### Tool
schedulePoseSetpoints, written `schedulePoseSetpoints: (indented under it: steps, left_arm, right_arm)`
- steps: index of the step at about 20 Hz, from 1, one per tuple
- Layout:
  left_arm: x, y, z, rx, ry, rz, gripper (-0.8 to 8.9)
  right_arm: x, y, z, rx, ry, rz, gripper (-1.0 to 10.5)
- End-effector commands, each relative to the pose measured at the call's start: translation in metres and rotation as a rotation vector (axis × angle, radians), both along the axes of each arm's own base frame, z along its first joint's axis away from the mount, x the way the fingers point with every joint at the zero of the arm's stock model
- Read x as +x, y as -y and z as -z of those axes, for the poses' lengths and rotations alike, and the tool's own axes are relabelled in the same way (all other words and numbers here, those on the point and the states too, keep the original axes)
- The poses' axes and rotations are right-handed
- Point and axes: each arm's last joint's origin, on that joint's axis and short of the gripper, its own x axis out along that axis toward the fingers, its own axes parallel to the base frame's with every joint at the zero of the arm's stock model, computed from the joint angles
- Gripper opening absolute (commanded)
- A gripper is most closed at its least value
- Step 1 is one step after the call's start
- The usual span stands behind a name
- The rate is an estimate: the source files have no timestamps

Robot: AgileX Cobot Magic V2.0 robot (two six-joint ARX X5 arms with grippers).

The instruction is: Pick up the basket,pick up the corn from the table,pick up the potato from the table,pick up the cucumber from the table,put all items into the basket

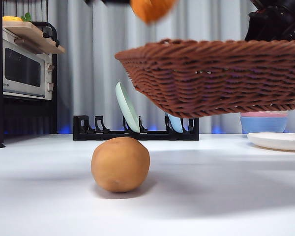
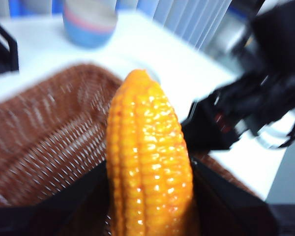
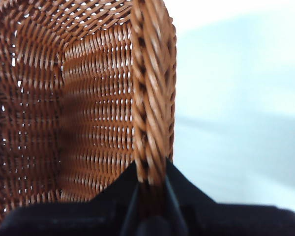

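The brown wicker basket hangs in the air at the right, above the table. My right gripper is shut on its braided rim; the arm shows dark at the top right. My left gripper is shut on the orange-yellow corn and holds it over the basket; the corn's tip shows at the top of the front view. The tan potato lies on the table in front of the basket. The cucumber is out of view.
A black dish rack with pale plates stands behind the potato. A toaster oven on a shelf is at the left. Stacked pink and blue bowls and a white plate are at the right.
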Motion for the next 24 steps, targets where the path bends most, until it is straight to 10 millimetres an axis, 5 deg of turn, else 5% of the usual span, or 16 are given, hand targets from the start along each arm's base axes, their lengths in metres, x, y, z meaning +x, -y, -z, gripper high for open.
schedulePoseSetpoints:
  steps: [1,7,10,14,16,22,24]
  left_arm:
    - [0.0,0.016,0.019,0.091,0.023,0.006,-0.07]
    - [-0.005,0.031,0.038,0.243,0.056,0.005,0.38]
    - [-0.005,0.029,0.042,0.273,0.032,0.004,4.69]
    - [-0.005,0.027,0.042,0.285,0.023,0.002,5.07]
    - [-0.009,0.021,0.027,0.275,0.03,0.0,5.07]
    - [-0.06,-0.032,-0.072,0.215,0.077,0.03,5.02]
    - [-0.077,-0.053,-0.083,0.226,0.061,0.035,5.02]
  right_arm:
    - [0.0,-0.003,-0.004,0.024,0.005,-0.002,-0.2]
    - [0.0,-0.003,-0.004,0.026,0.002,-0.002,-0.2]
    - [-0.001,-0.004,-0.004,0.03,-0.003,-0.002,-0.2]
    - [-0.002,-0.009,-0.004,0.03,-0.004,-0.022,-0.2]
    - [-0.002,-0.01,-0.004,0.03,-0.003,-0.025,-0.2]
    - [0.002,-0.009,-0.007,0.045,0.045,-0.014,-0.2]
    - [0.004,-0.008,-0.009,0.051,0.065,-0.005,-0.2]
